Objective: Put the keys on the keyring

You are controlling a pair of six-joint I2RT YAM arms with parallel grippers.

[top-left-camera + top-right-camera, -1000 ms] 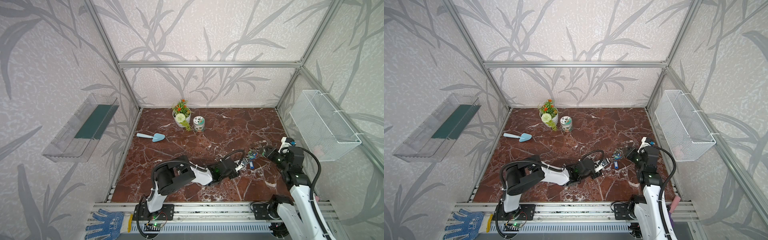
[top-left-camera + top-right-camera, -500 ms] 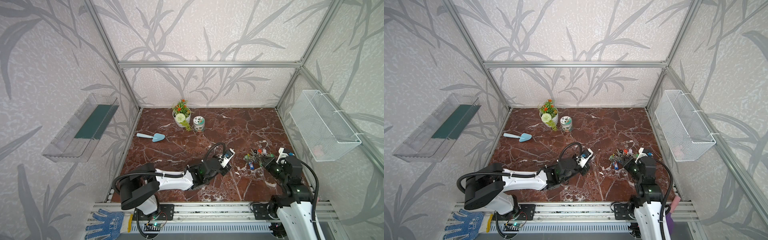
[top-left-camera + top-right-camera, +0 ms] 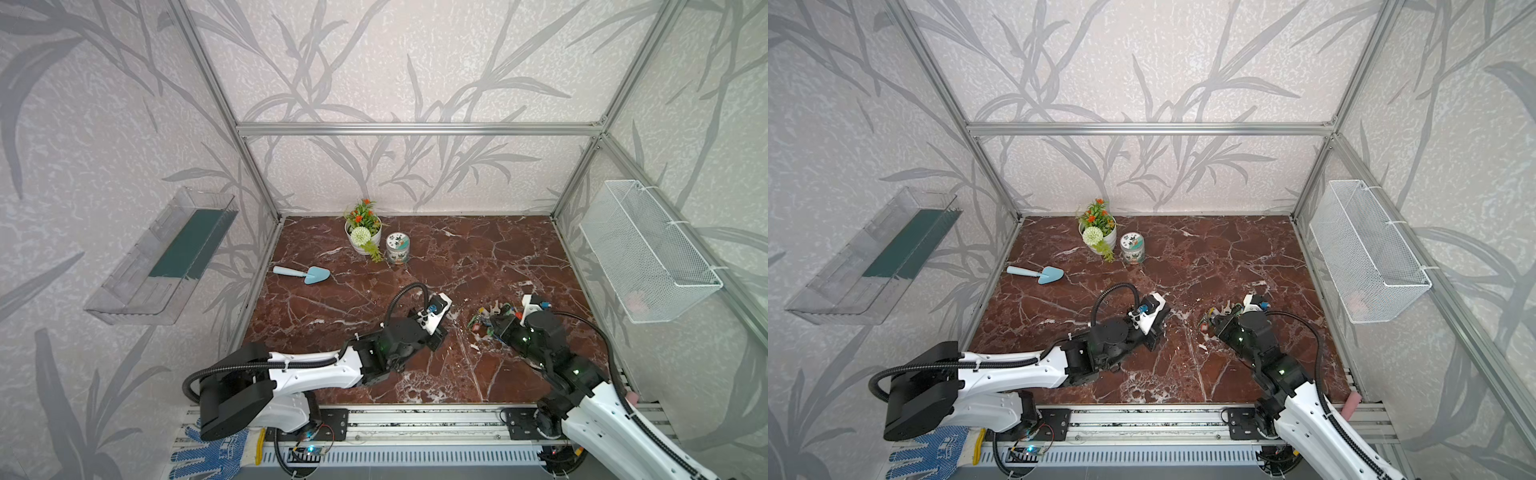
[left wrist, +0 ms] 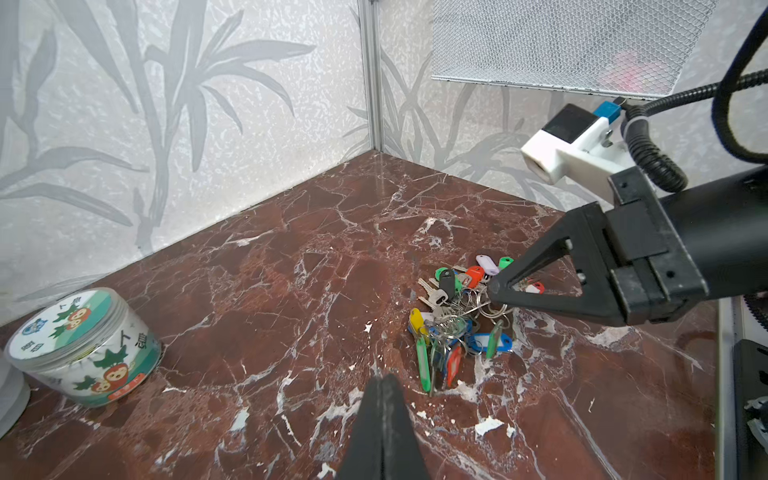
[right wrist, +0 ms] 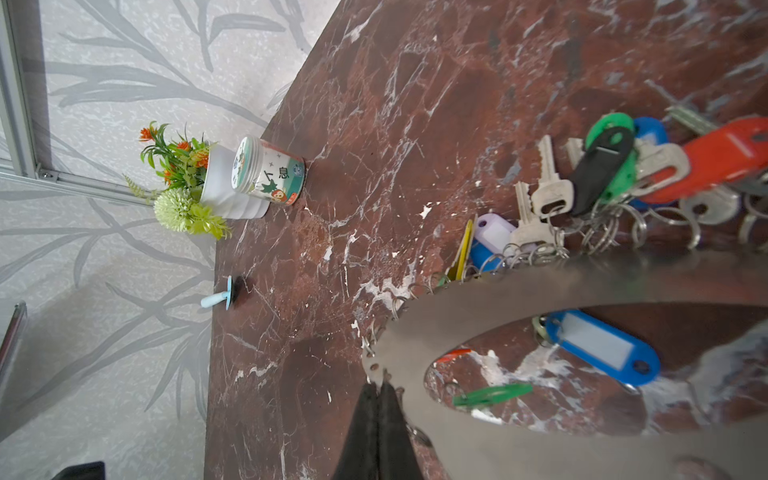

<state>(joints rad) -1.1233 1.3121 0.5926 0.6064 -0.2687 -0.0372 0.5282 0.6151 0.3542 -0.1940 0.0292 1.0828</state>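
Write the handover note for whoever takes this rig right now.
Left gripper: shut, empty, apart from the bunch.
Right gripper: shut on the keyring at its rim.
Keys: one tangled bunch at the right gripper's tip; many hang from small rings on the plate's edge. A blue tag and a green tag show through its hole; attached or loose, cannot tell.
Done: keyring gripped, some keys on.
Left: find any loose keys, thread them on.
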